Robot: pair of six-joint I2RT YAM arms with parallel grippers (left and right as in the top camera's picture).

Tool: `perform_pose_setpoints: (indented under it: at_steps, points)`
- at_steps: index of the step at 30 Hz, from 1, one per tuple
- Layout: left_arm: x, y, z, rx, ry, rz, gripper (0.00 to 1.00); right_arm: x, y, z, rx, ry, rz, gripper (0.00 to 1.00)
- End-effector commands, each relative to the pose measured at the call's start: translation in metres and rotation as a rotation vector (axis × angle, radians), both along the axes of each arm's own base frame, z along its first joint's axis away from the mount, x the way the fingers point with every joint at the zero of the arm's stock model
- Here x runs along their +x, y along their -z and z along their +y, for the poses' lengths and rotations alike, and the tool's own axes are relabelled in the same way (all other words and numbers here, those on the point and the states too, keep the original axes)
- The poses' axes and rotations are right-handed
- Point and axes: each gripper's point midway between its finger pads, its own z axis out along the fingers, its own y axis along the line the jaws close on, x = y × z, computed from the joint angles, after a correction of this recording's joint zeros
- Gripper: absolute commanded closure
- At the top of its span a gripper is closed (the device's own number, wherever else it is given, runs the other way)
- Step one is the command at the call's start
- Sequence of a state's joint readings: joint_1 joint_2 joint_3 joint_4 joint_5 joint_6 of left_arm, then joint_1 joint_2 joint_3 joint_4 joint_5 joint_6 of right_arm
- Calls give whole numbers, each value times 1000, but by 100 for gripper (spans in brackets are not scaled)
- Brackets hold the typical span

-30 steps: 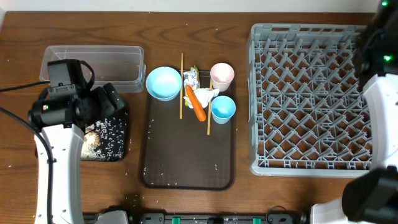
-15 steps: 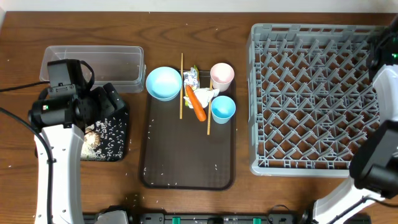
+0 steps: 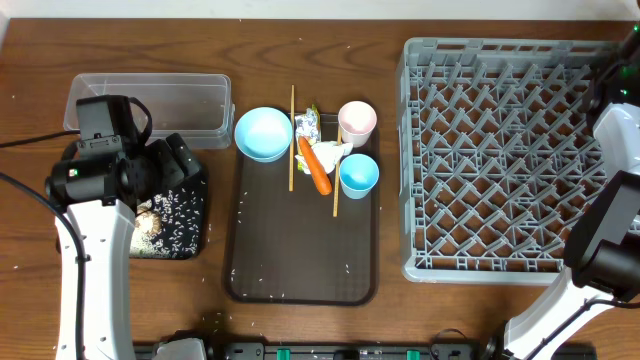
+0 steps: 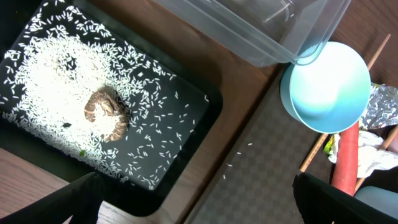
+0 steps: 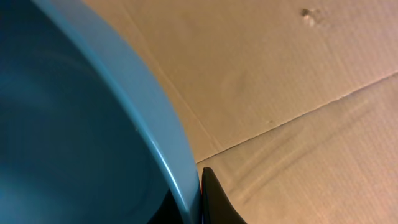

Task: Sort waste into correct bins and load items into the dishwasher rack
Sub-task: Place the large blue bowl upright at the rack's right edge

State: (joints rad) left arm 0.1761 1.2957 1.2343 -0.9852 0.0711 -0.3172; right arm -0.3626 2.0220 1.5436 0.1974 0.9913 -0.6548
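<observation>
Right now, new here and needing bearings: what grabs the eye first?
The grey rack fills the right side. At the brown tray's far end cluster a small bowl, cups and a carrot; left, rice covers the black tray. The right wrist sees a large blue bowl and beige cardboard.

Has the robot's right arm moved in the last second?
Yes. The right arm has swung rightward, uncovering more of the large grey plastic crate's right side.

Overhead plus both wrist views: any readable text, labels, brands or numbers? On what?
No readable text in any view.
Crumpled wrappers: any print is too small to read.
Clear tub: faint moulded mark, too blurred to read.
Large blue bowl: plain, no marking visible.
</observation>
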Motion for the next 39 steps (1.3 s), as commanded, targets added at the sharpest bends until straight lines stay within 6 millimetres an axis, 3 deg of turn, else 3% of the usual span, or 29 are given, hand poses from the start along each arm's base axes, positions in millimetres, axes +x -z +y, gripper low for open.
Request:
perform_pose_setpoints:
  at_steps: [1, 3, 8, 10, 16, 20, 23, 27, 33, 35, 37, 39]
  points:
    - [1, -7, 4, 19, -2, -17, 2, 5, -2, 5, 13, -30, 5, 99]
    - [1, -7, 4, 19, -2, -17, 2, 13, 9, 15, 46, -79, 52, 97]
    - [1, -7, 4, 19, -2, -17, 2, 31, 36, 53, 122, -197, 165, 73]
    - [1, -7, 4, 19, -2, -17, 2, 37, 38, 66, 134, -217, 145, 64]
    - [1, -7, 4, 19, -2, -17, 2, 56, 40, 107, 137, -293, 148, 18]
    - [1, -7, 4, 19, -2, -17, 2, 64, 40, 127, 132, -330, 150, 1]
    - [1, -7, 4, 19, -2, -17, 2, 68, 32, 138, 110, -332, 120, 1]
    - [1, -7, 4, 19, -2, -17, 2, 72, 7, 148, 50, -315, 42, 1]
    - [1, -7, 4, 19, -2, -17, 2, 76, -50, 171, -15, -358, -111, 1]
    - [1, -7, 4, 19, -2, -17, 2, 77, -78, 184, -25, -393, -182, 1]
    - [1, -7, 4, 19, -2, -17, 2, 79, -93, 197, -20, -432, -223, 1]
    - [1, -7, 4, 19, -2, -17, 2, 84, -103, 222, -6, -516, -234, 1]
